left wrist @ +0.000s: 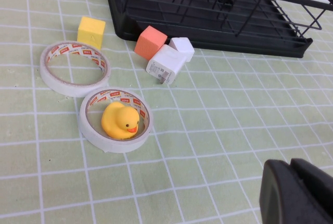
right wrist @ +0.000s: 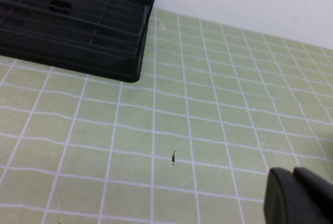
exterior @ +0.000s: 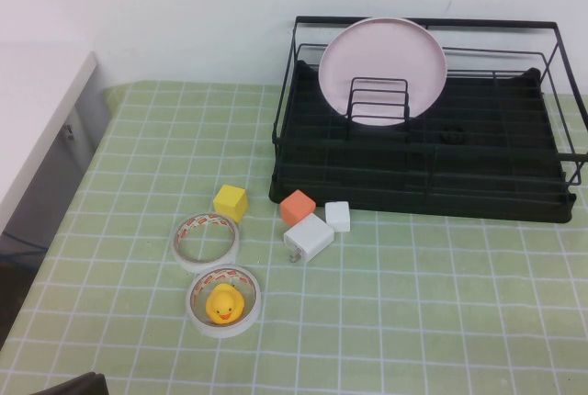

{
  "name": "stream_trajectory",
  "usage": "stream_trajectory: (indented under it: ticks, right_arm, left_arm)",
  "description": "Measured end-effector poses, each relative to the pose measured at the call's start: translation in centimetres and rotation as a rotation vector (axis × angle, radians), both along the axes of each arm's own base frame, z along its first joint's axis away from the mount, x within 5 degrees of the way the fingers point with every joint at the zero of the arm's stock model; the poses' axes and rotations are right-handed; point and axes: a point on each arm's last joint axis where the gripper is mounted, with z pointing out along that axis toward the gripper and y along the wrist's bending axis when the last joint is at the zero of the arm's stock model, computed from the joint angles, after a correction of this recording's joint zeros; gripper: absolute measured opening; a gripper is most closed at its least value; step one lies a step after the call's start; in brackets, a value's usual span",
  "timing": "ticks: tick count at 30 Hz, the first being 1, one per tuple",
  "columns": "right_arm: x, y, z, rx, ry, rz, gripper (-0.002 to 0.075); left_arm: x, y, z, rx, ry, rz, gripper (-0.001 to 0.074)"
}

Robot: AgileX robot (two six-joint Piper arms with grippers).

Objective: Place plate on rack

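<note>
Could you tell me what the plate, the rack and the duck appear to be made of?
Plate: likely plastic or matte ceramic; even pale pink, no glare.
Rack: probably black coated metal wire over a plastic tray.
Duck: apparently rubber or vinyl; smooth, glossy yellow.

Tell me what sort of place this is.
Probably a lab tabletop staged as a kitchen: a green checked cloth against a bare wall, a dish rack holding a pink plate, plus test props like tape rolls and a rubber duck.
</note>
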Motion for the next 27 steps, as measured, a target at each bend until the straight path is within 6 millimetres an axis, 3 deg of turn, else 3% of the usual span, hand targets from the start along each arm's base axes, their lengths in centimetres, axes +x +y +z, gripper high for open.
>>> stream_trajectory:
  ticks: [10,16,22,27]
  right_arm:
    - [0.0,0.0,0.0,0.0,0.001,0.0,0.0009]
    - [0.0,0.0,0.0,0.0,0.001,0.0,0.0009]
    - [0.0,0.0,0.0,0.0,0.002,0.0,0.0009]
    - [0.0,0.0,0.0,0.0,0.002,0.0,0.0009]
  left_arm:
    - [0.0,0.1,0.0,0.011,-0.002,0.003,-0.0001]
    - [-0.3,1.5,-0.7,0.16,-0.057,0.14,-0.0001]
    - [-0.8,3.7,-3.8,0.046,-0.038,0.477,-0.0001]
    - [-1.0,4.3,-6.0,0.002,-0.154,0.575,-0.0001]
